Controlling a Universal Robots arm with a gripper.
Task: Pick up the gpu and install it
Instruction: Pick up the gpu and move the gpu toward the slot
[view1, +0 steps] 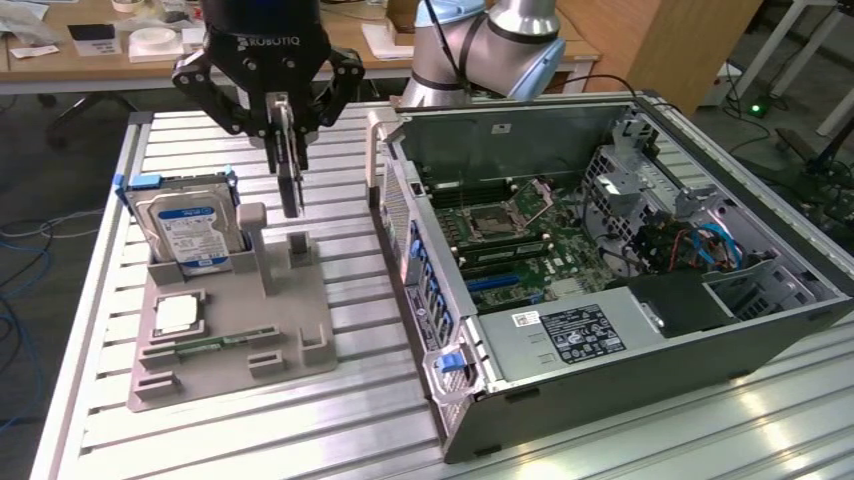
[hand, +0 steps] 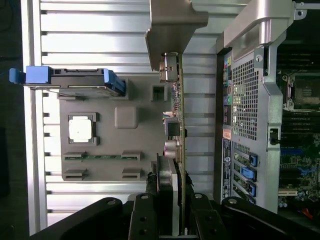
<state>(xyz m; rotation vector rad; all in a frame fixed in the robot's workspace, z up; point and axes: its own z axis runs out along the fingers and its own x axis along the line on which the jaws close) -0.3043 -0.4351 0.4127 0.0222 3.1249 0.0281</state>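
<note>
Pinching gpu (view1: 290, 178) edge-on btwn narrow-set fingers (hand: 154, 200) of gripper (view1: 287, 142), hanging it upright just above grey holder tray (view1: 287, 345), w/ blue-labelled hard drive (view1: 191, 232) standing in tray and open PC case (view1: 601, 330) sitting just beside tray.

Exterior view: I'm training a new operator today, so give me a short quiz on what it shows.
1. True or false: the gripper is shut on the gpu.
2. The hard drive is: A) upright in the grey fixture, B) lying flat beside it, C) in the gripper.
3. Fill in: the open computer case sits to the exterior view's ____ of the fixture.
Key: 1 true; 2 A; 3 right.
</note>
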